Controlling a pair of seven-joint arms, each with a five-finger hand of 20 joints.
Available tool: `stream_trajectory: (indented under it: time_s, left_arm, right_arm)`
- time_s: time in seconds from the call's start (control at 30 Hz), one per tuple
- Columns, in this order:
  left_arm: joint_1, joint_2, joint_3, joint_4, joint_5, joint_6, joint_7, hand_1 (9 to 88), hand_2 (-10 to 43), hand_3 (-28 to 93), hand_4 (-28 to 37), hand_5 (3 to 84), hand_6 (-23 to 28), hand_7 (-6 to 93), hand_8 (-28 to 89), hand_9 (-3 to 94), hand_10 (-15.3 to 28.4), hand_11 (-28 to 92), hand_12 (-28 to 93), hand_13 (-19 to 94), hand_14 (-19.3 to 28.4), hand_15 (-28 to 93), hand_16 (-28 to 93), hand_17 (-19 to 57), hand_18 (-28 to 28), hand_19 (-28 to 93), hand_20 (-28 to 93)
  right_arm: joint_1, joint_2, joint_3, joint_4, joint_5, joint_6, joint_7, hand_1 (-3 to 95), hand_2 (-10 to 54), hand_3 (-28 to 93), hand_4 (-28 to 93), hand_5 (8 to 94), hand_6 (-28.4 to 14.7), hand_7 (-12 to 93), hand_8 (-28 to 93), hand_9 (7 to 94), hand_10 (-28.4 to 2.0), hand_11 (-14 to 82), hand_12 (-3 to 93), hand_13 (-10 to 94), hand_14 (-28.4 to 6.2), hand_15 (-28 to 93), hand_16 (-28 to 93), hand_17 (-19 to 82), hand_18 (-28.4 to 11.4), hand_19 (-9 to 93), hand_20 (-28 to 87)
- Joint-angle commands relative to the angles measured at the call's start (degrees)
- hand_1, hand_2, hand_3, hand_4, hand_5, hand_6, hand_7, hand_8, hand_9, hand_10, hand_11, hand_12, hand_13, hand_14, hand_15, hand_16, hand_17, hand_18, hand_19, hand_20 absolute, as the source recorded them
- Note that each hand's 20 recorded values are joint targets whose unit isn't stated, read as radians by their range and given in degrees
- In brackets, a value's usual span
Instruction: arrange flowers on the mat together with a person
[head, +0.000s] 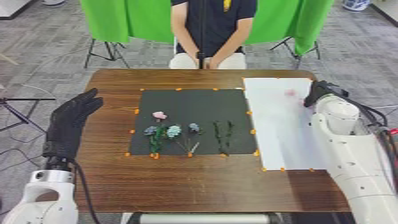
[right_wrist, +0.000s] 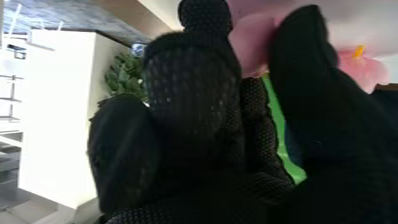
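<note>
Left hand open at the left edge of the desk; right hand closed on a pink spray.
The spray, over the far part of the white mat, looks light, its petals soft and easily crushed, its stem probably a little springy; the stem just below the blooms seems the best hold. Counting left to right: on the one dark mat, one blue flower, one pale bloom, two more blue flowers, then two green sprigs; on the right, one white mat and one held spray.
</note>
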Motion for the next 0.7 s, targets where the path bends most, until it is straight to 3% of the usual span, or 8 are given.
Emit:
stream_trajectory:
  time_s: [0.03, 0.07, 0.1, 0.5, 0.7]
  left_arm:
    - [1.0, -0.80, -0.49, -0.36, -0.14, 0.03, -0.21, 23.7, 2.4, 63, -24.1, 45.6, 4.3, 13.0, -5, 44.0, 13.6, 17, 14, 32, 16.2, 9, 5, 2.1, 10.3, 3, 13]
    - [1.1, -1.14, -0.69, -0.45, 0.13, -0.30, -0.41, 23.8, 2.4, 63, -24.1, 45.6, 4.3, 13.0, -5, 44.0, 13.6, 17, 14, 33, 16.2, 9, 5, 2.2, 10.3, 3, 13]
    - [1.2, -1.16, -0.74, -0.53, 0.24, -0.27, -0.39, 23.8, 2.4, 63, -24.1, 45.7, 4.4, 13.0, -5, 44.0, 13.6, 17, 14, 33, 16.2, 9, 5, 2.2, 10.3, 3, 13]
    - [1.5, -1.12, -1.28, -0.77, 0.28, -0.25, -0.92, 23.8, 2.3, 63, -24.1, 45.5, 4.3, 12.9, -5, 44.0, 13.7, 17, 14, 33, 16.2, 9, 5, 2.1, 10.3, 3, 13]
    - [1.1, -0.45, -0.66, -0.60, -0.08, 0.37, -0.42, 23.9, 2.4, 62, -24.1, 45.6, 4.3, 12.9, -5, 44.1, 13.5, 17, 14, 33, 16.2, 9, 5, 2.1, 10.3, 3, 13]
  right_arm:
    - [-3.5, 0.6, -1.3, -1.5, 1.7, 3.4, 0.4, 83.0, -9.5, -10, 18, 78.5, -1.5, 16, 6, 93.7, -9.9, 21.2, 20.7, 94, -1.1, 58, 15, 75, -6.8, 93, 25]
    - [-3.7, 1.2, -1.5, -2.4, 2.7, 3.6, 0.7, 88.6, -9.5, -24, 29, 79.6, -1.4, 16, 7, 93.7, -9.8, 21.9, 21.0, 94, -1.0, 58, 15, 75, -6.9, 93, 26]
    - [-3.9, 2.0, -2.0, -3.6, 3.7, 4.3, 1.1, 90.2, -9.5, -27, 33, 80.3, -1.3, 16, 7, 93.7, -9.8, 22.4, 21.1, 94, -0.9, 58, 15, 75, -7.0, 93, 26]
    - [-6.0, 10.7, -8.5, -25.7, 14.5, 11.7, 0.1, 93.4, -9.2, -28, 39, 84.0, -0.8, 18, 9, 93.7, -8.8, 28.0, 20.5, 94, -0.2, 61, 15, 75, -7.8, 93, 34]
    - [-2.9, 10.0, -15.1, -30.6, 19.4, 9.3, -3.4, 93.0, -9.4, -28, 40, 84.1, -0.8, 18, 9, 93.7, -8.7, 28.1, 20.7, 94, -0.1, 62, 16, 75, -7.9, 93, 35]
